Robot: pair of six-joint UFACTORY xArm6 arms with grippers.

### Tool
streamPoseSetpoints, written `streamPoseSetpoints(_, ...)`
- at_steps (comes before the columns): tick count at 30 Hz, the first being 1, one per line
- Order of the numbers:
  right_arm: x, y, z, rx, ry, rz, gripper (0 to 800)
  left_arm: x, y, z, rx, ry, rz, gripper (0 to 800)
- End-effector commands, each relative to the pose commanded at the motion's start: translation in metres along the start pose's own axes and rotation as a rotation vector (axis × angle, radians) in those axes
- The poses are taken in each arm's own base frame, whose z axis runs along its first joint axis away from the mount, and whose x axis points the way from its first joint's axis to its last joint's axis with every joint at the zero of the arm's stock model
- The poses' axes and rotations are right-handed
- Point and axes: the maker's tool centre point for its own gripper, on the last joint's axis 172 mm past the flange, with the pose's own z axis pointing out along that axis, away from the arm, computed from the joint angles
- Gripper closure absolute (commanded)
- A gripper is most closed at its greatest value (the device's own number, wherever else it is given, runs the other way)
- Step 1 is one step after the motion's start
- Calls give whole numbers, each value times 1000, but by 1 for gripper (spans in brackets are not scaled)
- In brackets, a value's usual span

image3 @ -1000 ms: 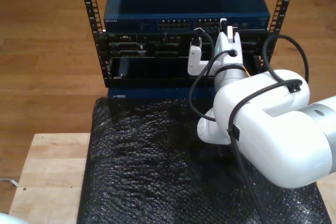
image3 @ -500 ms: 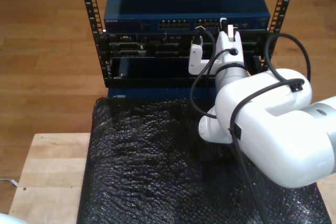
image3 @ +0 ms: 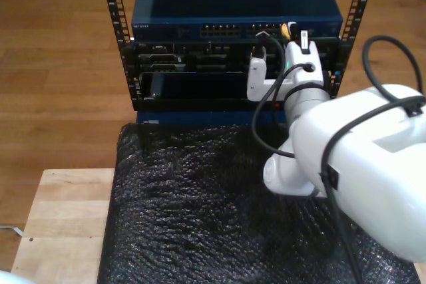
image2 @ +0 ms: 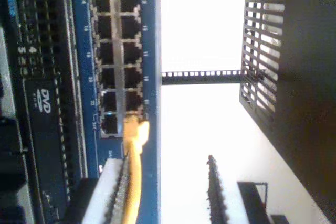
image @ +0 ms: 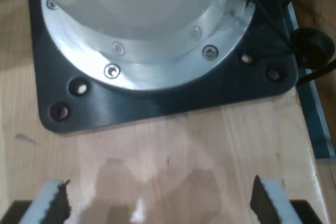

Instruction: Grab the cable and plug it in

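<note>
Cable tip at the switch port, second gripper up against the rack.

My second gripper [image2: 168, 192] has the yellow-orange cable [image2: 134, 166] lying along one toothed finger [image2: 116, 192], the other finger standing well apart, so the jaws are wide rather than pinching it; the cable's clear plug sits at a port of the blue switch [image2: 79, 103], just ahead of the jaws. In the exterior view the cable [image3: 285, 30] shows at the switch's port row. My first gripper [image: 157, 203] hangs with jaws wide over the wooden desk [image: 184, 156], a dark base plate [image: 157, 103] ahead.
</note>
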Motion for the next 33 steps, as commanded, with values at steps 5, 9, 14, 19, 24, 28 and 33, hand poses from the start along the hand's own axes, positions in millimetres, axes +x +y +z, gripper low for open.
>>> streamPoseSetpoints(5,-4,-1,-19,85,19,5,361,0,0,0,0,0,0,0)
streamPoseSetpoints(9,-9,4,-32,141,33,15,326,0,0,0,0,0,0,0)
streamPoseSetpoints(14,-22,7,-35,268,48,52,199,0,0,0,0,0,0,0)
streamPoseSetpoints(19,-56,6,-38,405,31,98,105,0,0,0,0,0,0,0)
streamPoseSetpoints(24,-91,11,-45,493,33,44,91,0,0,0,0,0,0,0)
streamPoseSetpoints(28,-112,4,-58,592,50,-23,82,0,0,0,0,0,0,0)
streamPoseSetpoints(33,-174,-12,-83,729,30,-113,59,0,0,0,0,0,0,0)
